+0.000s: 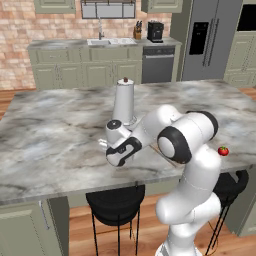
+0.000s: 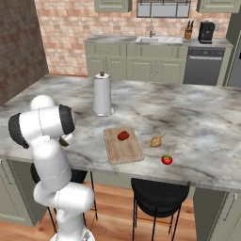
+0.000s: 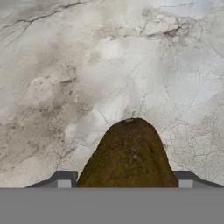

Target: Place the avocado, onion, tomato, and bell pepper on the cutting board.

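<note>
Avocado (image 3: 129, 153) sits between the fingertips (image 3: 64, 180) of the hand (image 3: 124, 183), which is closed on it above the bench (image 3: 65, 65). The carry should stay level and clear the pepper (image 2: 123, 135) lying on the cutting board (image 2: 123, 149), then lower onto bare wood before release.

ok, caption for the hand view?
Avocado sits between the hand's fingertips above the marble counter.
</note>
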Controlling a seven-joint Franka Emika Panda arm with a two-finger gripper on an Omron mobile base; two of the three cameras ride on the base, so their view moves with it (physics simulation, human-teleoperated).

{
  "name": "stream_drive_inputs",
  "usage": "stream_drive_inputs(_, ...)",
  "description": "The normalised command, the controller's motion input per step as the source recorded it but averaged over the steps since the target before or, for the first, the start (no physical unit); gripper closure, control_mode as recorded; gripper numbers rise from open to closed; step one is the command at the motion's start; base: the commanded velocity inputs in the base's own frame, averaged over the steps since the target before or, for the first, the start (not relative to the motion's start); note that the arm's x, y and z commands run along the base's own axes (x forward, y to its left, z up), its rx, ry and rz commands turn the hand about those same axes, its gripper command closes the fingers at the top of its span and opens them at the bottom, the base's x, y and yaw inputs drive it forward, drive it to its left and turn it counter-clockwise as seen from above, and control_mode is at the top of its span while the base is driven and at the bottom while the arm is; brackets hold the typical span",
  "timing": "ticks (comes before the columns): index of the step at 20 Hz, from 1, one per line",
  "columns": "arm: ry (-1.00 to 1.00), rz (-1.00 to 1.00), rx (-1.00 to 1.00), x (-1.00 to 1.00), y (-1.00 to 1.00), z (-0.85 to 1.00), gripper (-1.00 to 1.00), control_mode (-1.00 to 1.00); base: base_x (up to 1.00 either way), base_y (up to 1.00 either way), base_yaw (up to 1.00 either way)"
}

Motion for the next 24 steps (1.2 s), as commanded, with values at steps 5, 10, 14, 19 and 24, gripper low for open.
stream_drive_inputs(5, -0.09, 0.00, 0.00, -0.16, 0.00, 0.14, 1.00, -1.00, 0.00, 0.00, 0.00)
stream_drive_inputs(10, -0.11, 0.00, 0.00, -0.24, 0.00, 0.54, 1.00, -1.00, 0.00, 0.00, 0.00)
stream_drive_inputs(14, -0.08, 0.00, 0.01, -0.19, -0.04, 0.69, 1.00, -1.00, 0.00, 0.00, 0.00)
stream_drive_inputs(19, -0.04, 0.00, 0.03, -0.18, -0.09, 0.69, 1.00, -1.00, 0.00, 0.00, 0.00)
stream_drive_inputs(24, -0.04, 0.00, 0.03, -0.15, -0.16, 0.63, 1.00, -1.00, 0.00, 0.00, 0.00)
